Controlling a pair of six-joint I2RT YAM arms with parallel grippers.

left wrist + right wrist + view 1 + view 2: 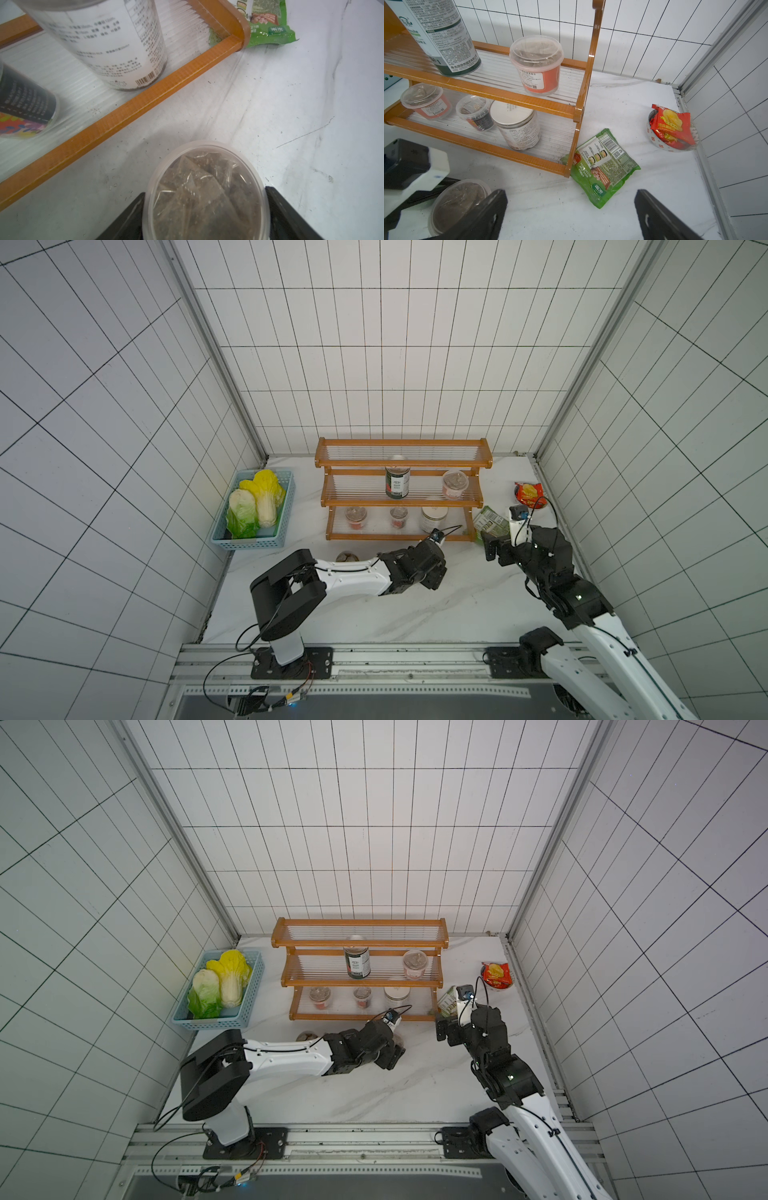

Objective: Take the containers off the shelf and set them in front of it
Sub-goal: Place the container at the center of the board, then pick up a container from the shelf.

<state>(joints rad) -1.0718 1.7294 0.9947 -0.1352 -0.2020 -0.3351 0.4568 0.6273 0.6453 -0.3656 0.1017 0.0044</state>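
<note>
The orange-brown shelf stands at the back of the table. Its middle tier holds a dark green tin can and a red-labelled clear cup. Two small cups and a white-lidded jar sit on the bottom tier. My left gripper is opening around a clear lidded cup just in front of the shelf's lower rail. Another cup stands on the table behind the left arm. My right gripper hangs open and holds nothing, in front of the shelf's right end.
A light blue basket with cabbages sits left of the shelf. A flat green packet lies against the shelf's right foot, just beyond the right gripper. A bowl of red packets sits by the right wall. Tiled walls close three sides.
</note>
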